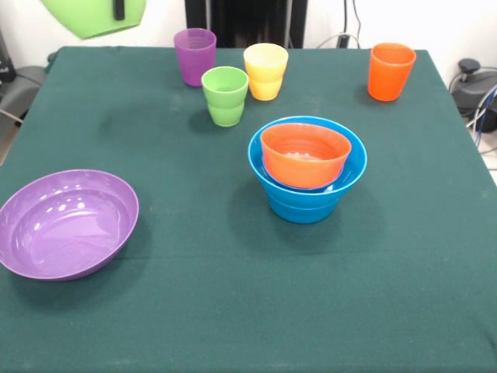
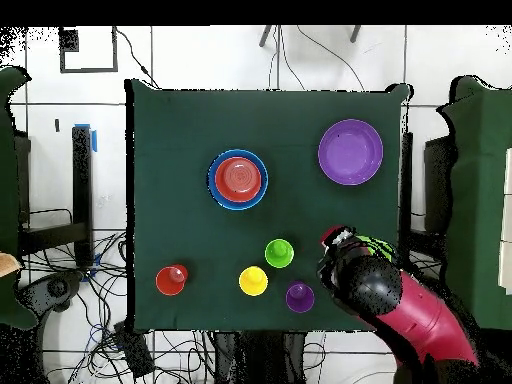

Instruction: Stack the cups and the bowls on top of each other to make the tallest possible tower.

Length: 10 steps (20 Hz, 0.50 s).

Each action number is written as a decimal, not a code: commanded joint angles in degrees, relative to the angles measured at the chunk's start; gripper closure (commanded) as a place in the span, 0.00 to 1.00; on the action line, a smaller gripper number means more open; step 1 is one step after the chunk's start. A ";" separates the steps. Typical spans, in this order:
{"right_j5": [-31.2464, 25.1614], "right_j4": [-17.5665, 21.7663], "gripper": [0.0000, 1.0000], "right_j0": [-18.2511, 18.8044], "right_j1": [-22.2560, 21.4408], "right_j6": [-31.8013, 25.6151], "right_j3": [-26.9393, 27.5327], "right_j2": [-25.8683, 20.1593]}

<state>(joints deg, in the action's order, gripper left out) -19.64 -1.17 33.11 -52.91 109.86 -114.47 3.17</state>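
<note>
My gripper (image 1: pixel 119 9) is shut on the rim of the large lime green bowl (image 1: pixel 89 19) and holds it in the air above the table's far left corner. In the overhead view the gripper (image 2: pixel 345 240) sits under the arm, with only slivers of the green bowl (image 2: pixel 375 243) showing. The large purple bowl (image 1: pixel 66 225) lies alone at the near left. A small orange bowl (image 1: pixel 304 154) rests tilted inside nested blue bowls (image 1: pixel 307 198) at the middle. The purple cup (image 1: pixel 195 54), green cup (image 1: pixel 225 95), yellow cup (image 1: pixel 265 70) and orange cup (image 1: pixel 390 70) stand upright and apart along the far side.
The table (image 1: pixel 233 311) has a dark green cloth. The robot's black pedestal (image 1: pixel 245 23) stands behind the purple and yellow cups. Cables and a black device (image 1: pixel 474 85) lie off the table's right edge.
</note>
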 commanded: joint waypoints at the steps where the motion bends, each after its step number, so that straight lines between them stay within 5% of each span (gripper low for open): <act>1: -12.89 0.40 1.00 -4.16 -3.67 1.08 3.77 -5.35; 10: -15.13 -1.54 1.00 -7.90 -2.60 5.25 7.69 -5.50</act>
<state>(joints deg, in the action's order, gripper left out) -28.22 -1.43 28.33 -56.43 109.86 -111.73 2.63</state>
